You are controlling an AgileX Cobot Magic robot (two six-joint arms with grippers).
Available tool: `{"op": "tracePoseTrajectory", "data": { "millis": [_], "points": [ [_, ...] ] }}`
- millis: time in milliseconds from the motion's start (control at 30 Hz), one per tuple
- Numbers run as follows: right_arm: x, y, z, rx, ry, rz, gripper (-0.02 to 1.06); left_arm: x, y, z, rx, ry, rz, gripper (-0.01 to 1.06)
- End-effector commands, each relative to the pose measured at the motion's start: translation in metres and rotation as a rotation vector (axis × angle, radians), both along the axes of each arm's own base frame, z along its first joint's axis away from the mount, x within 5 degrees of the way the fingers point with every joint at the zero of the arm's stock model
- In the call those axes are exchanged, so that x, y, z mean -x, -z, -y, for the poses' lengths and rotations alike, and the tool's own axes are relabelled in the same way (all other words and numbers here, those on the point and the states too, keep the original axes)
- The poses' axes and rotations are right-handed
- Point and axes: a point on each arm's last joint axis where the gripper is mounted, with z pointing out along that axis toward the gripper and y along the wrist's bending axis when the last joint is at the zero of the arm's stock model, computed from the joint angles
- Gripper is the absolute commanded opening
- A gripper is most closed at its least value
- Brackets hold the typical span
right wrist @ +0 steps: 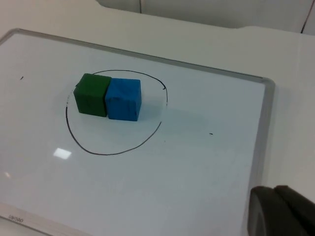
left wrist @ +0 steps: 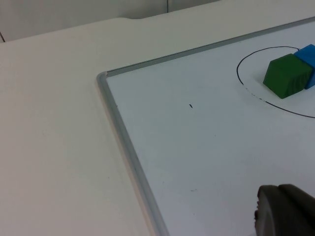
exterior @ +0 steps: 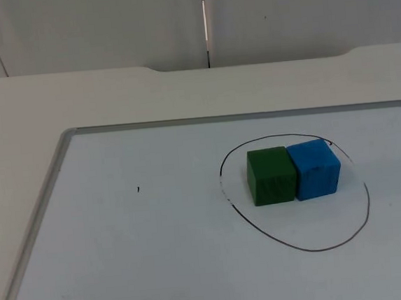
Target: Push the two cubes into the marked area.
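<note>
green cube (exterior: 269,176) touches blue cube (exterior: 314,169) inside circle (exterior: 314,247).

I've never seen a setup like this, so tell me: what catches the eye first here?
Two bright cubes stand out: a green cube and a blue cube side by side, touching, the blue one at the green one's right. Both sit inside a hand-drawn black outline on a whiteboard lying flat on the white table.
</note>
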Motion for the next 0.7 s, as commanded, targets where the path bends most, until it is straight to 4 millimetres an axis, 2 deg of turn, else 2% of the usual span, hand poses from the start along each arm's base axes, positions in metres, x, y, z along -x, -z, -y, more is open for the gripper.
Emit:
{"op": "tracePoseTrajectory", "data": {
  "millis": [0, 233, 333, 433, 467, 500, 600, 633, 667],
  "points": [
    [0.0000, 0.0019, -0.0003, 0.002, -0.006, -0.003, 0.00, 0.0001, 0.0017, -0.0004, -0.005, -0.005, -0.002, 0.00],
    [0.0000, 0.0019, -0.0002, -0.002, -0.003, -0.004, 0.00, 0.0001, 0.0017, -0.0004, -0.005, -0.005, -0.002, 0.00],
    [0.0000, 0.0019, -0.0002, -0.002, -0.003, -0.004, 0.04, 0.0001, 0.0017, -0.0004, -0.005, -0.005, -0.002, 0.00],
    [-0.0001, 0.0019, 0.0000, -0.002, 0.000, -0.004, 0.26, 0.0001, 0.0017, -0.0004, -0.005, -0.005, -0.002, 0.00],
    [-0.0001, 0.0019, 0.0000, -0.002, 0.000, -0.004, 0.42, 0.0001, 0.0017, -0.0004, -0.005, -0.005, -0.002, 0.03],
    [-0.0001, 0.0019, 0.0000, -0.002, 0.000, -0.004, 0.42, 0.0001, 0.0017, -0.0004, -0.005, -0.005, -0.002, 0.03],
    [-0.0001, 0.0019, 0.0000, -0.004, 0.001, -0.005, 0.69, 0.0001, 0.0017, -0.0004, -0.005, -0.005, -0.002, 0.22],
    [-0.0002, 0.0019, 0.0004, -0.002, 0.005, -0.004, 0.73, 0.0001, 0.0017, -0.0004, -0.005, -0.005, -0.002, 0.29],
    [-0.0002, 0.0019, 0.0004, -0.002, 0.005, -0.004, 0.73, 0.0001, 0.0017, -0.0004, -0.005, -0.005, -0.002, 0.29]
  ]
}}
